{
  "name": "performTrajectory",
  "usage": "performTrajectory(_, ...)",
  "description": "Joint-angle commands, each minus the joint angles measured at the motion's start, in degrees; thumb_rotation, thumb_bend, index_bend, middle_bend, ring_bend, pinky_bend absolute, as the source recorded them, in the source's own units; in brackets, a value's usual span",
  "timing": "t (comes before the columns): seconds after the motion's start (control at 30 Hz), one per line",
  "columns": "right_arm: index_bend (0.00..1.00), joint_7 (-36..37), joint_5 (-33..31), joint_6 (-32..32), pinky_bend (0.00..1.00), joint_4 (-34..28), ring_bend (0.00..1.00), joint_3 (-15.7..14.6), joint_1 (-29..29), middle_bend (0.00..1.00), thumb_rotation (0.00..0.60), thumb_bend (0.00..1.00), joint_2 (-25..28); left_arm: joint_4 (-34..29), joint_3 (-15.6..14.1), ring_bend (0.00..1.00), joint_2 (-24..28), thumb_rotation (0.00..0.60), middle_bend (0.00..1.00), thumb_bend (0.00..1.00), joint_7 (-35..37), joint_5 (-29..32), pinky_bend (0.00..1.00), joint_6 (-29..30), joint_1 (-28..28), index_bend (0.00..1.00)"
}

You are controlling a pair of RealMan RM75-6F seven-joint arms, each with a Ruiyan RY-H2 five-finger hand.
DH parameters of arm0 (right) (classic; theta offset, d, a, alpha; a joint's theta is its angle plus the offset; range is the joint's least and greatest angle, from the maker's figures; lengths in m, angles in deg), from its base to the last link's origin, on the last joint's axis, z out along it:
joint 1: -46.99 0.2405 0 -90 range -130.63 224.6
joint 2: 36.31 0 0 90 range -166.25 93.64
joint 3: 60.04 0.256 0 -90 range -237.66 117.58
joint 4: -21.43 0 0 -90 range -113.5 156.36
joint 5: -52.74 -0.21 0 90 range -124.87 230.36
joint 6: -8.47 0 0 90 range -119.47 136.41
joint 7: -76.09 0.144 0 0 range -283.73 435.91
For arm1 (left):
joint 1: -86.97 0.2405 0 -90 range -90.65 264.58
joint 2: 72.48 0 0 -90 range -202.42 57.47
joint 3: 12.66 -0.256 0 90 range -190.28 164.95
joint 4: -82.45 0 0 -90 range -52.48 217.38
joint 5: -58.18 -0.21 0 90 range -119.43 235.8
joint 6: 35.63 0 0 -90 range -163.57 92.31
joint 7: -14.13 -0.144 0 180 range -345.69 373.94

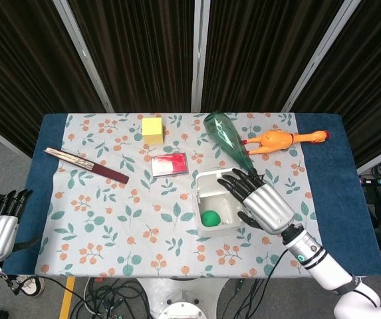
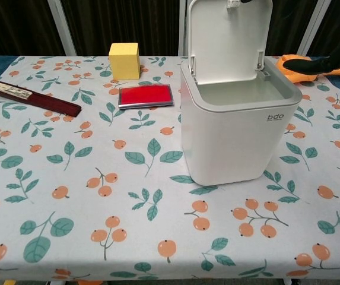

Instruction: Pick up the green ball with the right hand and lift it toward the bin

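Note:
The green ball [image 1: 209,218] lies inside the white bin [image 1: 204,183], on its floor near the front. My right hand [image 1: 255,198] hovers over the bin's right side with its fingers spread and nothing in them. In the chest view the bin [image 2: 235,139] stands with its lid up; the ball is hidden inside it, and only dark fingertips [image 2: 336,61] of the right hand show at the top right. My left hand [image 1: 0,222] hangs off the table's left edge, fingers apart, holding nothing.
A green bottle [image 1: 225,137] lies behind the bin, with a rubber chicken [image 1: 280,140] to its right. A yellow block [image 1: 152,129], a red card [image 1: 169,164] and a dark folded fan [image 1: 86,165] lie on the left half of the floral cloth [image 1: 110,219].

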Motion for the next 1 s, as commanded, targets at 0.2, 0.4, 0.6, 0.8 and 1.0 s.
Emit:
performTrajectory(0.2,0.00,4.13,3.81,9.71,0.24,3.11,0.03,-2.61,-6.38,0.11,0.600,0.23,1.92,-0.16,-0.01,0.00,0.20,0.600,0.07,0.06,0.09,0.10,0.14,0.04,0.10,0.05)
performTrajectory(0.4,0.00,9.25,1.48,16.39,0.23,10.42,0.02,-4.49,-12.64,0.11,0.600,0.23,1.64,-0.16,0.23,0.00,0.02,0.600,0.07,0.06,0.21,-0.05,0.14,0.46,0.09,0.05)
performTrajectory(0.6,0.00,9.12,-7.65,16.84,0.02,20.24,0.00,-5.62,-18.16,0.01,0.600,0.21,-1.76,-0.08,0.70,0.00,-0.11,0.600,0.07,0.06,0.49,0.22,0.14,1.44,0.43,0.05)
performTrajectory(0.8,0.00,12.57,-12.61,17.20,0.00,27.24,0.00,-5.36,-21.83,0.00,0.600,0.21,-5.70,-0.24,0.90,0.00,-0.21,0.600,0.07,0.06,0.39,0.64,0.14,1.48,0.52,0.05)
performTrajectory(1.0,0.00,15.49,-11.36,17.94,0.00,31.47,0.00,-5.09,-22.83,0.00,0.600,0.21,-7.84,-0.33,1.36,0.00,-0.74,0.600,0.07,0.06,0.26,0.92,0.14,2.20,0.70,0.05)
